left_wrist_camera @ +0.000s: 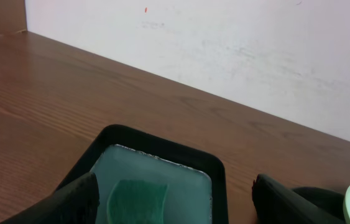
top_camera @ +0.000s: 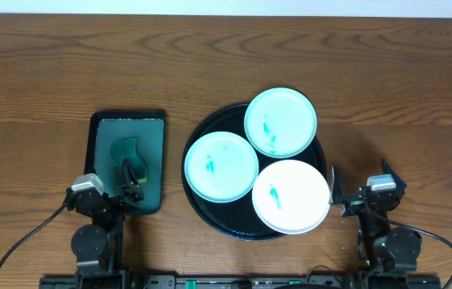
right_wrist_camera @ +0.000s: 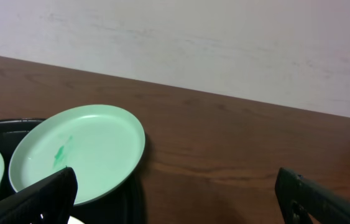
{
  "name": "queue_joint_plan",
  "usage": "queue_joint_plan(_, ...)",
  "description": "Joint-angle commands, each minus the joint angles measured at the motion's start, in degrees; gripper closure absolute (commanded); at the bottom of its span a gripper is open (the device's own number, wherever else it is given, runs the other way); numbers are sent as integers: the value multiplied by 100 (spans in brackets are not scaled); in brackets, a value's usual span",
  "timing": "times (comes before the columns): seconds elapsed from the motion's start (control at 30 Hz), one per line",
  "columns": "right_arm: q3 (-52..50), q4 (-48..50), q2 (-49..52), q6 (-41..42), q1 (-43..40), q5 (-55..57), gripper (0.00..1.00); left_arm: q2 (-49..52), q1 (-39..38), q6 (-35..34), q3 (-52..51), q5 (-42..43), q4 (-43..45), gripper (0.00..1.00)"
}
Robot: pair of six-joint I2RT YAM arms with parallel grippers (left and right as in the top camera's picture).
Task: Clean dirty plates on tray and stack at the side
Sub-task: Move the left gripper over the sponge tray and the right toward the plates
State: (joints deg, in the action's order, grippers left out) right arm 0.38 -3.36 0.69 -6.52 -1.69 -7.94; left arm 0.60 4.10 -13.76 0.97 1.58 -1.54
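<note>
The round black tray point(top_camera: 197, 193) holds three dirty plates, each with a teal smear: a mint-green one at the back point(top_camera: 280, 121), a mint-green one at the left point(top_camera: 220, 166) and a white one at the front right point(top_camera: 291, 195). My left gripper point(top_camera: 132, 189) is open over the near end of the green rectangular tray, above the sponge point(left_wrist_camera: 136, 200). My right gripper point(top_camera: 336, 195) is open and empty, just right of the white plate. The right wrist view shows the back mint plate point(right_wrist_camera: 78, 152) and the black tray's rim point(right_wrist_camera: 134, 193).
A dark green rectangular tray point(top_camera: 155, 136) with a green sponge point(top_camera: 126, 152) lies left of the black tray; it also shows in the left wrist view point(left_wrist_camera: 162, 147). Bare wood tabletop point(top_camera: 402, 120) spreads to the right and back.
</note>
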Motion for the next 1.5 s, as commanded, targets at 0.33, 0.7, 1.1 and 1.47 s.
queue_joint_plan(0.33,-9,-22,7,-39,61,-46,1,-37,33,-50,-74,-92,-256,21)
queue_joint_plan(0.7,-9,-20,7,-39,61,-48,1,-37,33,-50,-74,-92,-256,20)
queue_joint_plan(1.1,-9,-22,7,-39,61,-46,1,-37,33,-50,-74,-94,-251,21)
queue_joint_plan(1.47,-9,-22,7,-39,61,-48,1,-37,33,-52,-74,557,-166,20)
